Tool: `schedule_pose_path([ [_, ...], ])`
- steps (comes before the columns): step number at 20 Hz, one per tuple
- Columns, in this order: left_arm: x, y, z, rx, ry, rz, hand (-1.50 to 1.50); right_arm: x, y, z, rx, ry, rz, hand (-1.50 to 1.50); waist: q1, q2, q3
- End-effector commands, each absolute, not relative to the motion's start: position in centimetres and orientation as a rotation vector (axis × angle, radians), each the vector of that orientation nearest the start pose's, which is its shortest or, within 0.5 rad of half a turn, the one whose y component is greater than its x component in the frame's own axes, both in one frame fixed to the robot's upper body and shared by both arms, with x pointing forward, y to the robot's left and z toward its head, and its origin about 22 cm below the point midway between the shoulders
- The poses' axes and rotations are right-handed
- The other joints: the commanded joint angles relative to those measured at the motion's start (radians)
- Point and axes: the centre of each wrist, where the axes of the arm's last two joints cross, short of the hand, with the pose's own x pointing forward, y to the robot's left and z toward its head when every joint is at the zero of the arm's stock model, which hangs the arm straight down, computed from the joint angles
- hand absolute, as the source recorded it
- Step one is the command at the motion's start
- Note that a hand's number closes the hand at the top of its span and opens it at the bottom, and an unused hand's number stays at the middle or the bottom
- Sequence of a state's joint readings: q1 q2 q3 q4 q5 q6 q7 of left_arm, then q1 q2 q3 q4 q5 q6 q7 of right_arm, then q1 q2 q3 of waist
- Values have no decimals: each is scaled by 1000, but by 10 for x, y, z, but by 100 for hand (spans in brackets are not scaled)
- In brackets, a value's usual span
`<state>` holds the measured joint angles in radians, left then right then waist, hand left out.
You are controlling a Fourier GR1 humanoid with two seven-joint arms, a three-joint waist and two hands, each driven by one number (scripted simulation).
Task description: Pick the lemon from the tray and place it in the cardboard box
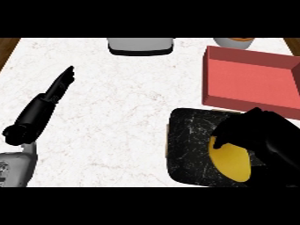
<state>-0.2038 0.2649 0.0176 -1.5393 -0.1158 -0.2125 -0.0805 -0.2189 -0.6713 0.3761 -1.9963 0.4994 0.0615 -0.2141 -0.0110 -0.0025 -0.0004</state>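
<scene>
lemon (231, 163) on black tray (190, 145), right hand (262, 134) curled round it; not yet lifted, red box (256, 81) waiting; left hand (60, 85) straight-fingered.

lemon (232, 163) on tray (188, 145), counter's near right (right hand (269, 136) over it) | box (256, 81) behind tray
</scene>
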Motion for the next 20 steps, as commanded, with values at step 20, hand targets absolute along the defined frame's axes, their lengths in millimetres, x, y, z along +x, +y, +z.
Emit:
schedule_pose_path([
  [20, 304, 261, 74, 48, -1774, -550, 0, 389, -344, 183, -738, -1536, 1313, 150, 55, 21, 0],
])
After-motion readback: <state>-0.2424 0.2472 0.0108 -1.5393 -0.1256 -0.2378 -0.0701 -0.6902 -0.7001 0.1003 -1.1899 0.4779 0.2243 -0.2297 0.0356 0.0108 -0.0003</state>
